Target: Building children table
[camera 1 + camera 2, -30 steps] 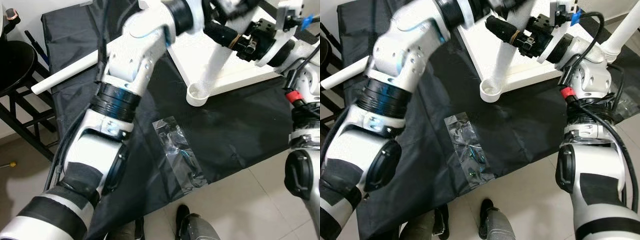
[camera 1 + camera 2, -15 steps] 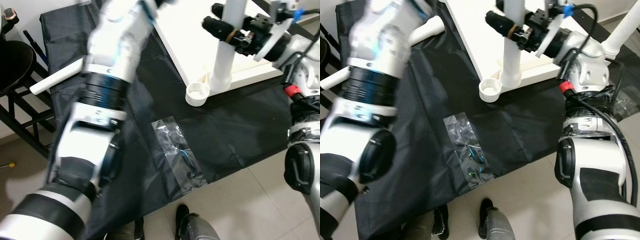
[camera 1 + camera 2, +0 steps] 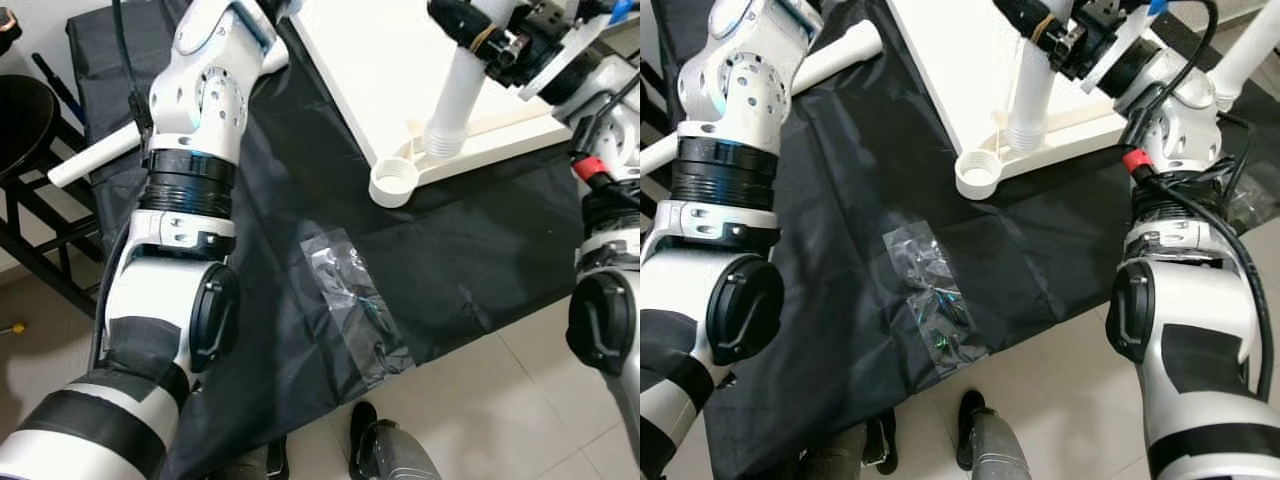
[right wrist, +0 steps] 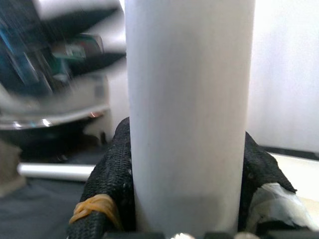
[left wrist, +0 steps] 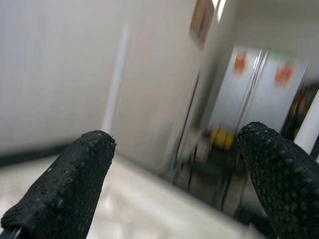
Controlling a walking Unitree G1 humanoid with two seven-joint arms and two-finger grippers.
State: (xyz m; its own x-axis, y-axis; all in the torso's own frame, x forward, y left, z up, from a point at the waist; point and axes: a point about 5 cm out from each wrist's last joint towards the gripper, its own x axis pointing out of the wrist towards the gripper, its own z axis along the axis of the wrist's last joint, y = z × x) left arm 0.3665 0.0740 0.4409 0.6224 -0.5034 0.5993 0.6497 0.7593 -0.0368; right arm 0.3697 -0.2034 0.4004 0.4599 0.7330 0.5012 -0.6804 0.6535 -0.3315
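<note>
A: Head views. The right gripper (image 3: 1055,35) is clamped round a white table leg (image 3: 455,95), whose lower end sits on the corner of the white tabletop (image 3: 400,60), just beside the threaded socket (image 3: 394,183), not in it. The leg leans. Risk, as I judge it: if driven down while off-centre and tilted, it could cross-thread or skid off the corner.

B: And the hardware?

A: A clear hardware bag (image 3: 930,300) lies on the black cloth (image 3: 470,270), near the edge. A second leg (image 3: 100,160) lies behind the left arm; a sweep of that arm might roll it away.

B: Left wrist view?

A: Left gripper (image 5: 174,189): fingers (image 5: 65,194) spread apart, nothing between them, pointing at the blurred room.

B: Right wrist view?

A: Fingers (image 4: 109,169) clenched on the leg's smooth white tube. A smooth surface may slip if twisted hard.
</note>
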